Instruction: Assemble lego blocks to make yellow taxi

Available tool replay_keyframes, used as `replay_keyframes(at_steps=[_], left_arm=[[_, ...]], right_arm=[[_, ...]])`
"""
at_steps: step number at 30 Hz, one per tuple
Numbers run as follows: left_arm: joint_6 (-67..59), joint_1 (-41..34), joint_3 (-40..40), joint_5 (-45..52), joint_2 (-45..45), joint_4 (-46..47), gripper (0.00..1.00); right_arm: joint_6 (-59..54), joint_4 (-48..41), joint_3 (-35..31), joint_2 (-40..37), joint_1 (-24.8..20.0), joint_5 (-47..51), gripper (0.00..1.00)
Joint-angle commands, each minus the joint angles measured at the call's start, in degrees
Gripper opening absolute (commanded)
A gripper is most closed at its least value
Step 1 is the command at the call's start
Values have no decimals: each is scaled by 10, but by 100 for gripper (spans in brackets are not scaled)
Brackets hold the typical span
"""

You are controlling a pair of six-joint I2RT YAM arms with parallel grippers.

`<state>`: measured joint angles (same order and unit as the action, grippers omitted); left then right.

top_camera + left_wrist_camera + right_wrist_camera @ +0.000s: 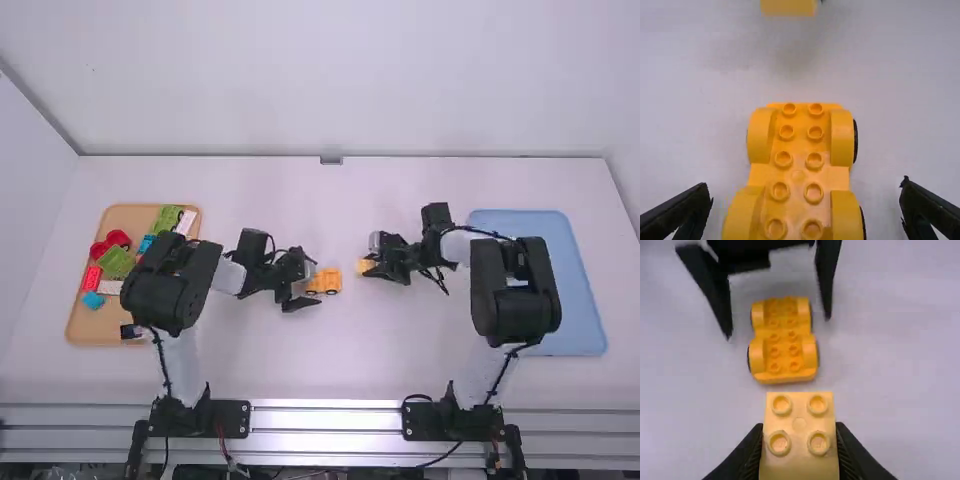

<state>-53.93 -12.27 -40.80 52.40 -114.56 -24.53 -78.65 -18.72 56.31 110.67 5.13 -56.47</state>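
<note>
The yellow car base [328, 281], with wheels and rows of studs, stands on the table near the middle. My left gripper [310, 288] is at its left end; in the left wrist view the fingers of the left gripper [806, 207] are wide apart, one on each side of the car base [797, 170], not touching it. A light yellow block [366, 266] is held by my right gripper [372, 262], a little right of the car base. In the right wrist view the right gripper [799, 450] is shut on the studded block [799, 427], with the car base [783, 340] beyond it.
A wooden tray [85, 325] at the far left holds several red, green, blue and white blocks. A blue tray [585, 320] lies at the right, partly under the right arm. Bare white table [330, 210] stretches behind the grippers.
</note>
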Motion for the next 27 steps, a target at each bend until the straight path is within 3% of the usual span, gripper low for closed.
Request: replay_keyframes(at_steps=[1,6,8,15,27], left_arm=[[18,-1,-23,14,-34,8,99],[-17,-1,-46,37,-55,41,90],[-26,1,-49,35,-55,50,68],[-25,-1,-45,30,-55,46,49],[-25,-1,-46,22,-55,46,48]], right_arm=[[45,15,11,-4,23,-5,29],[55,43,11,5,62,6,29],[95,69,11,13,84,29,29],[143,122,12,35,132,67,29],[171,124,11,42,145,100,30]])
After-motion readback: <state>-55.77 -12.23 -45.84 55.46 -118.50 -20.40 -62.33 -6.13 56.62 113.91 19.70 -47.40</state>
